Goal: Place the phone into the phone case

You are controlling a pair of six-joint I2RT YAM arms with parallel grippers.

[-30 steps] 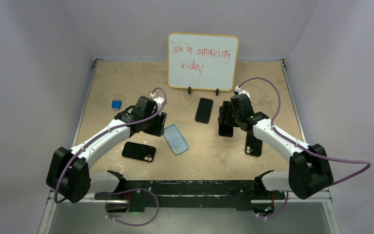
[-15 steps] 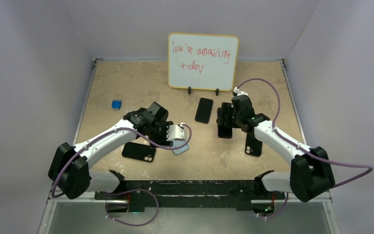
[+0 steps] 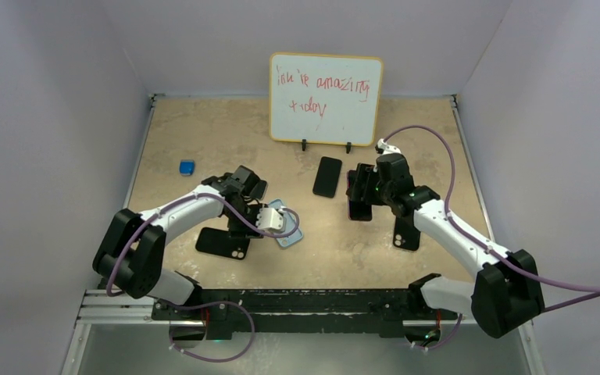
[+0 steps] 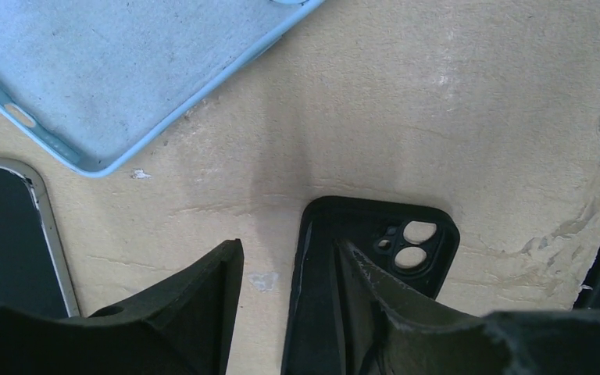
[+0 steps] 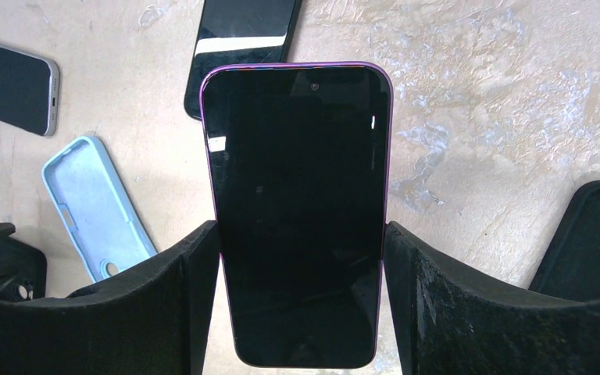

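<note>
Left arm (image 3: 187,209) shifted; glossy black phone (image 5: 297,211), purple-rimmed.

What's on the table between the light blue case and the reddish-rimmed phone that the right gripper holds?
Nothing. In the right wrist view, only bare tan tabletop lies between the light blue phone case and the black-screened, reddish-rimmed phone.

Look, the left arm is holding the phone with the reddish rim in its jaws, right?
No, it is the right gripper whose jaws hold the phone with the reddish rim, one on each side. The right wrist view shows it.
</note>
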